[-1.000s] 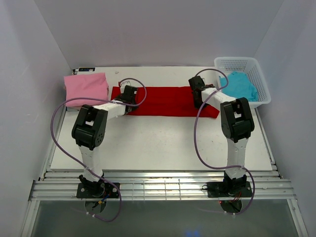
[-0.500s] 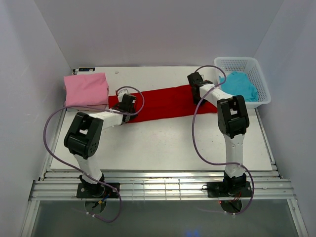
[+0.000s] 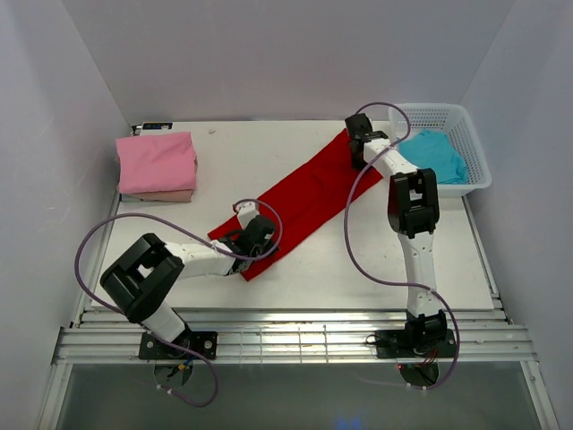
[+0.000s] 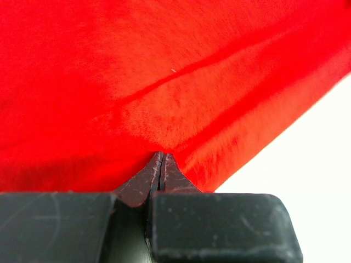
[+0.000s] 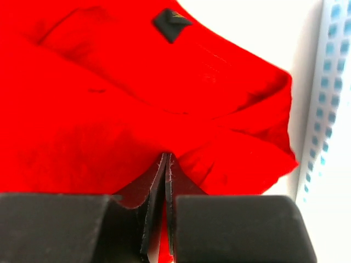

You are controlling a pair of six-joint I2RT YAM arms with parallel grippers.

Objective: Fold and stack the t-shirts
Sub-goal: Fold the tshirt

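Two shirts look finished. The pink shirt point(image 3: 157, 161) lies folded at the far left of the table point(image 3: 358, 264), on top of a beige shirt point(image 3: 166, 195) of which only an edge shows beneath it. That pile reads as the stack.

The red shirt point(image 3: 304, 188) is in hand and about half folded. It lies as a long narrow strip running slantwise across the table, from near the basket point(image 3: 479, 184) at the far right down to the near left. The sides appear to be folded in already; the crosswise folds are not yet made.

The left tool point(image 4: 162, 159) is closed on the near-left end of the strip, with cloth bunched at its tips. The right tool point(image 5: 166, 159) is closed on the far end. Its wrist view shows a small dark label point(image 5: 171, 23) there, so that is likely the collar end. Whether the strip lies flat on the table along its whole length I cannot tell.

The turquoise shirt point(image 3: 434, 154) sits crumpled in the basket, not yet folded.

By my reckoning two of four are done and the third is midway. What is left is to fold the red strip end over end, set it on the pink shirt, then fold and stack the turquoise one.
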